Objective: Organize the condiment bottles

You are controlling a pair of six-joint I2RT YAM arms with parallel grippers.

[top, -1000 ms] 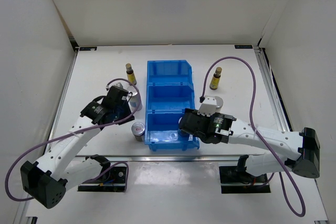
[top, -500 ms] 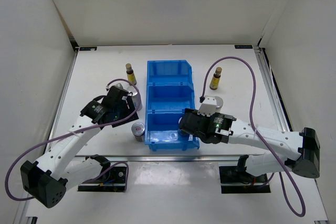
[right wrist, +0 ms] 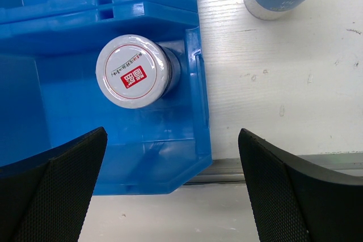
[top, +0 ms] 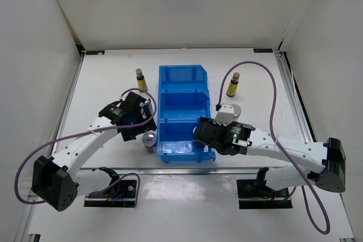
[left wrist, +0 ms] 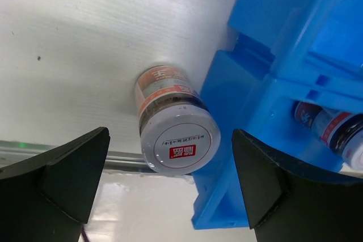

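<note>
Tabletop jar shows its red lid mark most clearly in left-wrist view.

Viewed from above, the white worktop carries a blue three-compartment bin at its centre, running from the far edge toward the near edge. We see the first amber bottle upright left of the bin's far compartment and the second amber bottle well to its right. A silver jar stands just beside the bin's near-left corner, under the left gripper. The right gripper overhangs the near compartment's right wall, and a white-blue cylinder stands just behind it. Both pairs of jaws are wide open.
</note>
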